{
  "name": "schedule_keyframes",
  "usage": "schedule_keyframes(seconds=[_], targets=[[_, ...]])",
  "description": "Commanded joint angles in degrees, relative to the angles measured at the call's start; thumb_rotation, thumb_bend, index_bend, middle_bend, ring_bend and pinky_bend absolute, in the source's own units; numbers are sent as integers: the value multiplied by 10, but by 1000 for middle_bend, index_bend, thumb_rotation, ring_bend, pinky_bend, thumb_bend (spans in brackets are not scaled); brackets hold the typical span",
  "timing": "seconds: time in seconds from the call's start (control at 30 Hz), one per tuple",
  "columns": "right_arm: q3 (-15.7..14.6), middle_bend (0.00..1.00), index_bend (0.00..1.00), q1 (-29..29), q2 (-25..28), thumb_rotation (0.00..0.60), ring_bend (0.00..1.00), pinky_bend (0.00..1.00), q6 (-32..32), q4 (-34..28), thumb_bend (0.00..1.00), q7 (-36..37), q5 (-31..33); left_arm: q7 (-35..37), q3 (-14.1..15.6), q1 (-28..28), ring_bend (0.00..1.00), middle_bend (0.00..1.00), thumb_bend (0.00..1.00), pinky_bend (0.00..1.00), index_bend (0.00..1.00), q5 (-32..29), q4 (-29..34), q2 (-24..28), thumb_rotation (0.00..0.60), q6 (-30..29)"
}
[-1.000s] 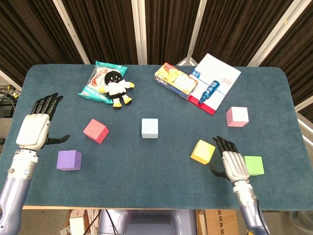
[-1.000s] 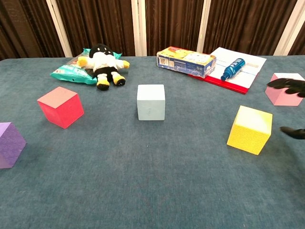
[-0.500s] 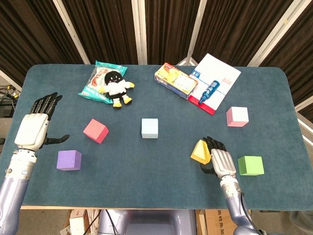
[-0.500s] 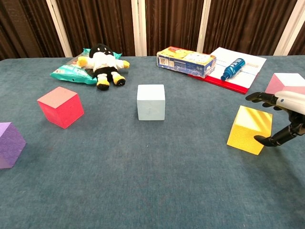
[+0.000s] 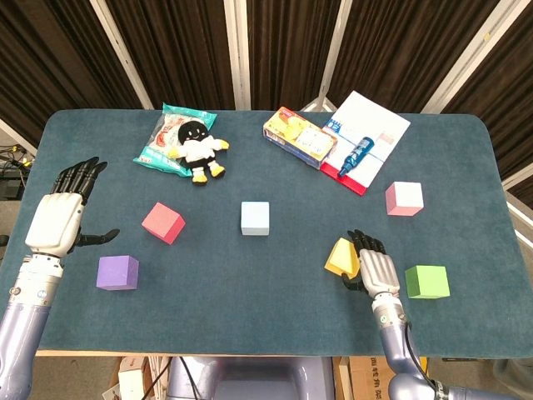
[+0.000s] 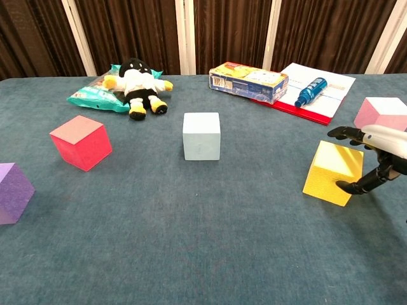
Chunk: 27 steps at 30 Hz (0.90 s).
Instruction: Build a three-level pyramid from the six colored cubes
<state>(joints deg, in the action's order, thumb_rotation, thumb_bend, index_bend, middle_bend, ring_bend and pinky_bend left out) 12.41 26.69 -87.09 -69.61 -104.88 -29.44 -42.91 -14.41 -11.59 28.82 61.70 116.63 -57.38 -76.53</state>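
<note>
Right robot hand (image 5: 372,268) at the yellow cube (image 5: 341,257), near right on the counter (image 5: 250,283); fingers at the far right side, thumb low on the near face, cube not lifted, so grip not yet clamped. Left robot hand (image 5: 60,217) spread wide, empty, at far left by the purple cube (image 5: 117,272). Looked light, foam-like, matte, likely forgiving and not slippery. Best taken across two opposite flat faces, square, away from corners.
</note>
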Motion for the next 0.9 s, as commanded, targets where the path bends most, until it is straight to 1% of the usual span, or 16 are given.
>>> schedule_keyframes(seconds=[0.03,0.1,0.2,0.43,0.6,0.67,0.8,0.87,0.9], targets=[[-2,299,0,3,0,600,161,0,1,2,381,-2,6,1,-1,-1,0,10,78,0,0,1,0,0,600,1],[-2,354,0,4,1,600,241,0,0,3,381,-1,6,1,-3,-2,0,10,78,0,0,2,1,0,600,1],[-2,393,0,7,4,600,297,0,1,1,381,3,-1,1,-5,-3,0,10,78,0,0,2,0,0,600,2],[1,397,0,21,36,600,302,0,31,-2,379,14,-26,4,-9,-7,0,11,78,0,0,4,0,0,600,3],[21,397,0,44,73,600,302,0,83,23,379,42,-55,4,-11,-8,0,12,78,0,0,6,0,0,600,3],[30,397,0,56,89,600,302,0,115,40,379,64,-71,4,-11,-9,0,12,78,0,0,7,-1,-1,600,4],[46,397,0,82,109,600,302,0,179,89,380,120,-117,0,-11,-8,0,12,78,0,0,8,-2,-4,600,7],[49,397,0,93,112,600,302,0,203,110,379,140,-133,-1,-12,-8,0,12,78,0,0,9,-3,-5,600,7],[50,397,0,104,114,600,302,0,226,128,379,152,-146,-3,-12,-8,0,12,78,0,0,8,-4,-6,600,7]])
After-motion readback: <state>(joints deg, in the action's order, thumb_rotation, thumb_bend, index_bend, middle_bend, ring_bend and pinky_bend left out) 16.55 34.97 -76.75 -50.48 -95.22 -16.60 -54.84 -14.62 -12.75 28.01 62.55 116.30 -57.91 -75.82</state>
